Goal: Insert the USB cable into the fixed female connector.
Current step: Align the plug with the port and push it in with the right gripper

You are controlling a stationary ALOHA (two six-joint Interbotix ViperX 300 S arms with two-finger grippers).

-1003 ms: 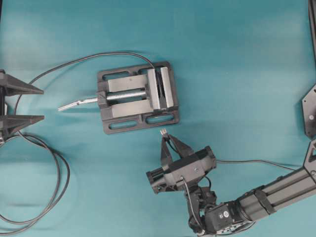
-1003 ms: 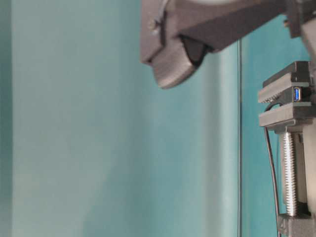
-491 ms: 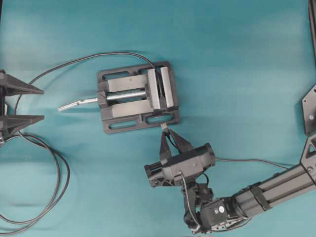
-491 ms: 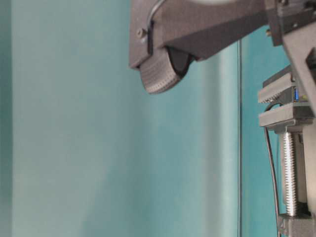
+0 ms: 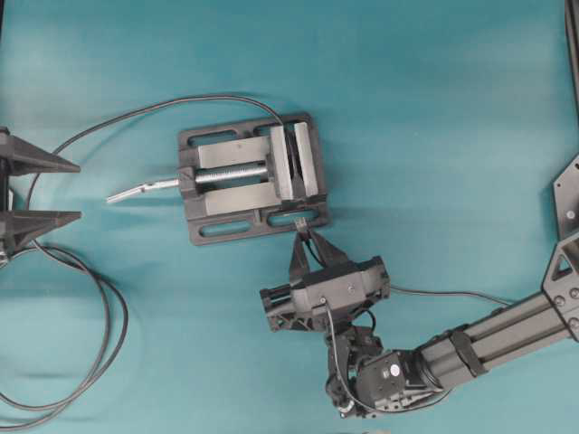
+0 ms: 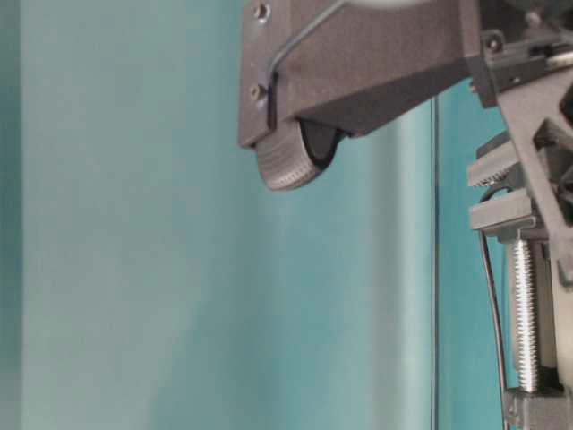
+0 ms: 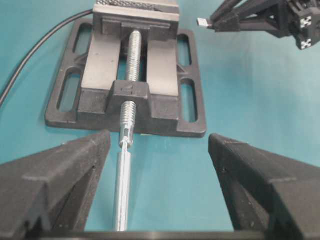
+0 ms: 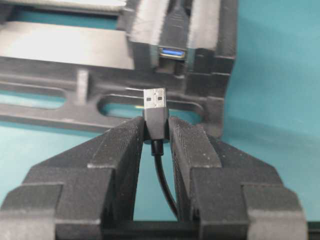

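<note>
The USB cable (image 8: 155, 112), its plug clenched in the right gripper (image 8: 156, 131), has closed on the vise (image 5: 251, 177) over the last second and now sits just short of the fixed female connector (image 8: 172, 52) — insertion looks imminent. Only the right wrist view shows the socket's blue mouth; overhead the plug seems — perhaps — over the vise base, while the left gripper (image 7: 160, 165) idles wide open.

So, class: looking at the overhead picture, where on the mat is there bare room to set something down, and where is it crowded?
Free: the mat above and right of the vise, up to the right arm's base. Crowded: left edge, where the left gripper sits amid looped black cable; below the vise, where the right gripper holds the USB cable.
</note>
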